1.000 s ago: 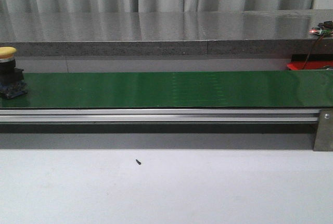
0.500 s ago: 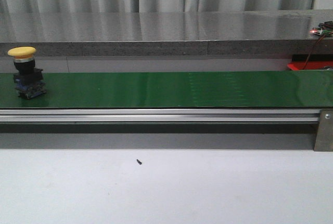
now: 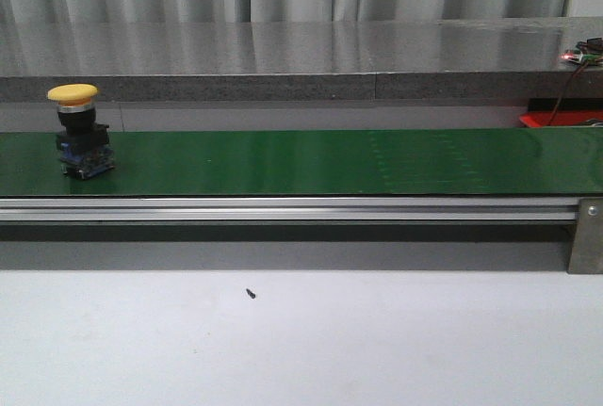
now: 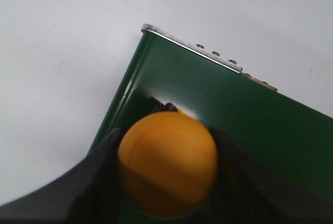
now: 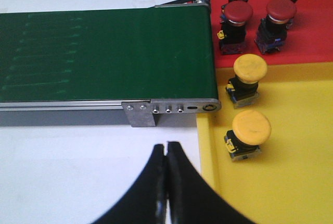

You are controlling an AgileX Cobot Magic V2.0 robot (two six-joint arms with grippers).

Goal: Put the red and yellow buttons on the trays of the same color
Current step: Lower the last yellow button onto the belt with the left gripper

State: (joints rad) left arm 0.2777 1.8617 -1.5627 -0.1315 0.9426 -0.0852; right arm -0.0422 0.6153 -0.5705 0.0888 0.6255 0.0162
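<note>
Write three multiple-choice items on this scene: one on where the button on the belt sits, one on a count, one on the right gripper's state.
1. The yellow button stands where on the green belt?
A. left end
B. middle
C. right end

2. How many red buttons sit on the red tray?
A. two
B. four
C. six

3. The right gripper is:
A. shut, empty
B. open wide
C. holding a button

Key: 1 A, the front view shows it near the left end. 2 B, the right wrist view shows four. 3 A, its fingers meet with nothing between.

Buttons, trays and a belt

Four red buttons (image 5: 239, 13), four yellow buttons (image 5: 251, 67), one red tray (image 5: 312, 37), one yellow tray (image 5: 296, 182), one green belt (image 3: 330, 161).
</note>
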